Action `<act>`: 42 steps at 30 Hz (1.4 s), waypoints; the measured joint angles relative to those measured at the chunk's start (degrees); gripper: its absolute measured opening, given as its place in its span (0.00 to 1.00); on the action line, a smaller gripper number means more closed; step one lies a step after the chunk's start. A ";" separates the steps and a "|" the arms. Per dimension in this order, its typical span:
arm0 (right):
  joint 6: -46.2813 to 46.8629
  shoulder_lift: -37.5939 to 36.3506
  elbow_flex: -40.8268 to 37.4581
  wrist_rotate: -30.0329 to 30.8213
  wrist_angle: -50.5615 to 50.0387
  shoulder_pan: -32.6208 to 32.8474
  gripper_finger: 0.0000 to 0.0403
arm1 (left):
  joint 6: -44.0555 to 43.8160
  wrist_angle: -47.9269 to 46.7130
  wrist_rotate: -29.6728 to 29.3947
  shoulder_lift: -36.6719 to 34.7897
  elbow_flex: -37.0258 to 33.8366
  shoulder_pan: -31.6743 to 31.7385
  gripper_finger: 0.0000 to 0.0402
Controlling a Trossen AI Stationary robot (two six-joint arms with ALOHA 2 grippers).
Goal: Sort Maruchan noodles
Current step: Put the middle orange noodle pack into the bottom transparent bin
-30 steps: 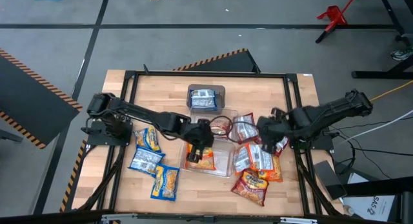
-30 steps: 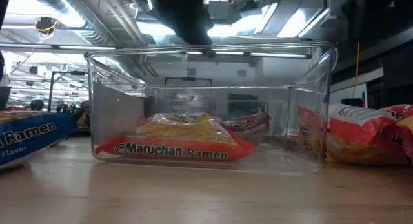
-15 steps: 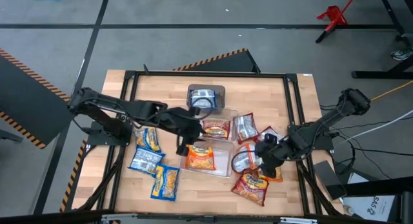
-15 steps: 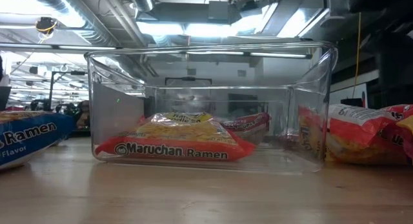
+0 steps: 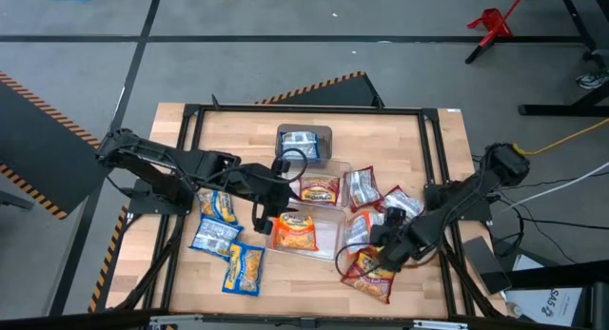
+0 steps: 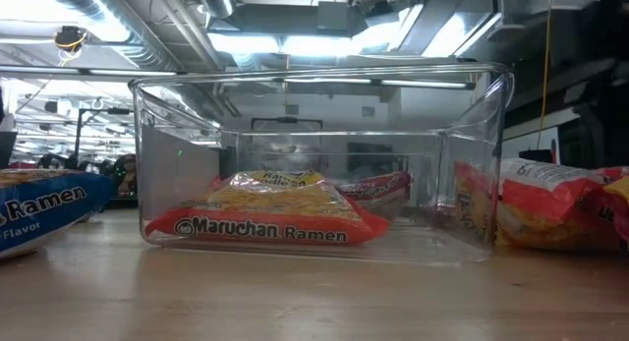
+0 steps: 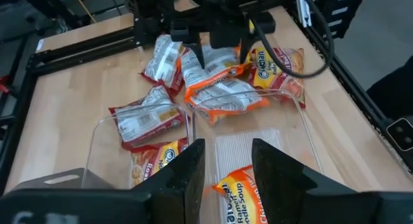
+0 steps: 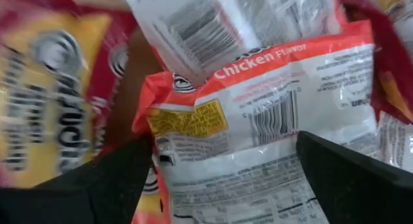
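right claw (image 5: 373, 257): spread wide, fingers either side of an orange chicken-flavour packet (image 8: 258, 121) lying label-down in the heap at the right of the counter (image 5: 381, 140); nothing gripped yet
left claw (image 7: 226, 172): partly open and empty, hanging over the clear bin (image 5: 328, 237) at the near middle, with an orange packet (image 5: 296, 232) lying flat inside it
far bin (image 5: 304, 145): holds a blue packet (image 5: 302, 147)
loose blue packets (image 5: 225, 237): three lying on the counter's left side, well apart from the heap
risk, double pick: the heap's packets overlap, a barcode-side one (image 8: 193, 24) and red ones (image 8: 45, 101) touching the target; closing here could pinch a neighbour's edge and drag two along
risk, slip: crinkly film probably slides between the fingers, so a shallow bite may drop it short of the bin
risk, arms: both claws sit near the same bin; a carry toward it could clip the left arm or the bin wall
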 joint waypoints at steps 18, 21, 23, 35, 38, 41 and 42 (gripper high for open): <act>19.20 7.86 0.31 7.19 -10.30 1.80 0.66 | -1.63 0.04 -1.61 0.00 -0.02 0.00 0.30; 19.55 7.86 0.31 7.19 -10.26 1.78 0.47 | -1.66 0.04 -3.05 0.00 -0.02 0.00 0.30; 20.37 7.84 0.31 7.15 -10.18 1.78 0.33 | -1.66 0.04 -3.19 0.00 -0.02 0.02 0.30; 17.59 5.50 10.29 8.65 -15.77 1.76 0.02 | -1.31 1.87 -3.21 0.00 -0.04 0.07 0.30; 17.46 3.14 14.54 10.61 -19.51 1.76 0.02 | -0.36 3.74 -3.19 0.00 -0.04 0.08 0.30; 17.46 0.49 18.83 14.65 -22.40 1.76 0.01 | 0.42 6.11 -2.05 0.00 -0.04 0.50 0.30; 17.71 -0.67 20.20 16.24 -22.72 1.76 0.01 | 0.69 6.71 -1.15 0.00 -0.04 0.79 0.30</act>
